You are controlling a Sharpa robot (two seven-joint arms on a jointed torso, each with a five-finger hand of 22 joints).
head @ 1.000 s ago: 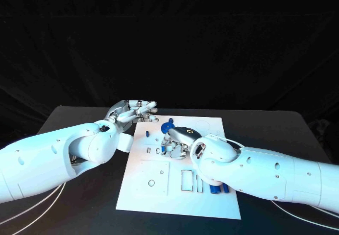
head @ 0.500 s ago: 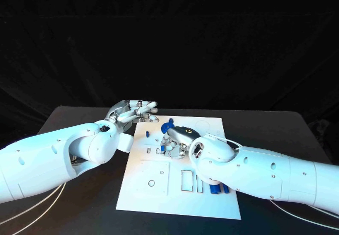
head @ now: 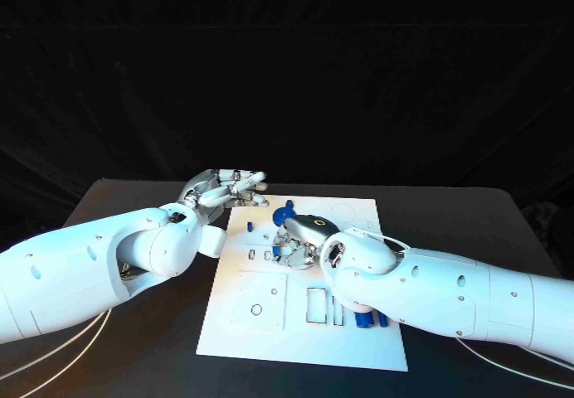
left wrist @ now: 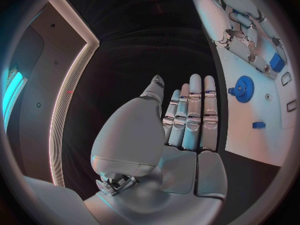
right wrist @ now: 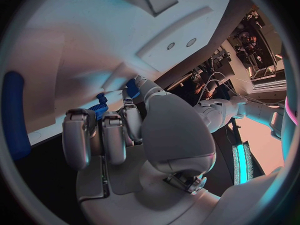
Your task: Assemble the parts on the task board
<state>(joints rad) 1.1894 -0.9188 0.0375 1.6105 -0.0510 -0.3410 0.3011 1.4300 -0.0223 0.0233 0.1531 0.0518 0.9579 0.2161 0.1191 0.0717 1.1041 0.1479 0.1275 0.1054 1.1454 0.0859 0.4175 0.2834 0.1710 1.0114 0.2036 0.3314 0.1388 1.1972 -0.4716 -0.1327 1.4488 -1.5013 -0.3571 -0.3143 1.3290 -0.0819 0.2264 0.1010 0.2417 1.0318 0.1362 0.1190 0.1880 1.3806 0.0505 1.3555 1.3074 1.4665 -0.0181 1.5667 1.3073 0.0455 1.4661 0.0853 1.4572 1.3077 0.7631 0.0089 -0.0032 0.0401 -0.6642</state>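
The white task board (head: 359, 348) lies in the middle of the table. On its far part stands a blue gear (head: 284, 215) (left wrist: 244, 88), with a small blue peg (head: 250, 225) (left wrist: 259, 125) to its left. My right hand (head: 297, 240) hovers low over the board just in front of the gear and pinches a small blue part (left wrist: 277, 62) (right wrist: 131, 89) in its fingertips. My left hand (head: 227, 189) (left wrist: 187, 115) hangs over the board's far left corner, fingers stretched side by side, holding nothing.
Several long blue parts (head: 365, 317) lie by the board's right edge, partly under my right forearm; one long blue part (right wrist: 14, 115) lies beside the right hand. Cut-out slots (head: 316, 303) and a round hole (head: 256, 310) mark the near half of the board.
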